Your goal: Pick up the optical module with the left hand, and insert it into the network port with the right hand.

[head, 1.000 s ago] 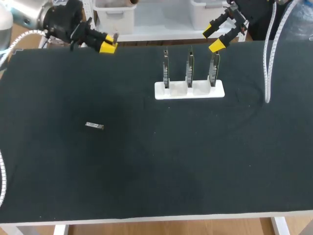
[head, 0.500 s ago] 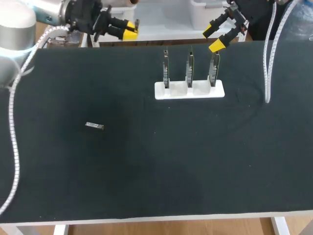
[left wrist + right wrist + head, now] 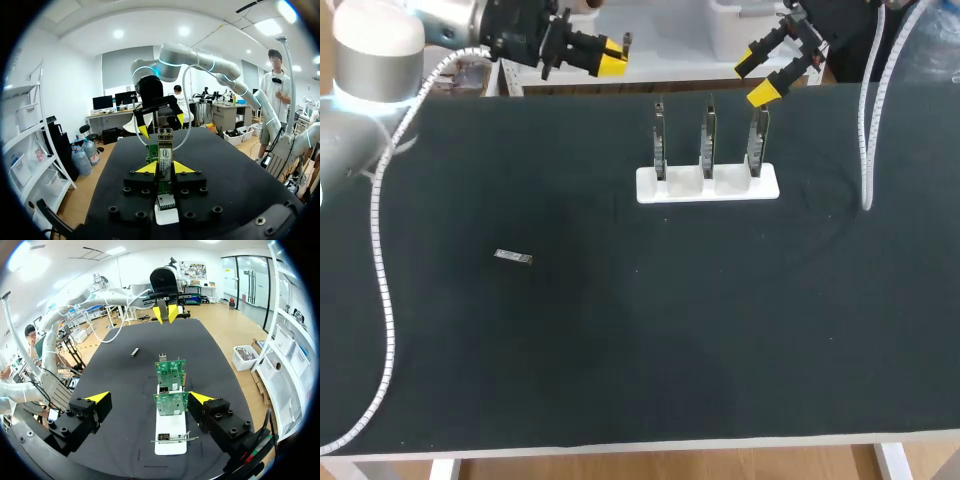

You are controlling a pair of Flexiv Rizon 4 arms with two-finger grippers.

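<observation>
Head view shows an optical module lying flat on the left half of the table, alone on the dark mat and touched by nothing. Its long axis runs roughly side to side across the table, with a slight tilt.

The left pincer hangs over the far edge, pointing toward the right side, with its yellow tips closed on an optical module. From that pincer the module on the mat lies well apart, toward the near side and somewhat further left. To reach it, the arm would have to swing back over the mat and turn its tips downward.

The right pincer hovers at the far right with its tips spread wide and nothing between them. It is just beyond the right end of the white holder, in which three boards stand upright in a row. The right wrist view faces these boards along the row.

The left arm appears the nearer of the two to the loose module, while the right sits close to the boards. That fits the split of work, and the pick-up is already done. The loose module is small and low, so a stray touch could push it along the mat.
</observation>
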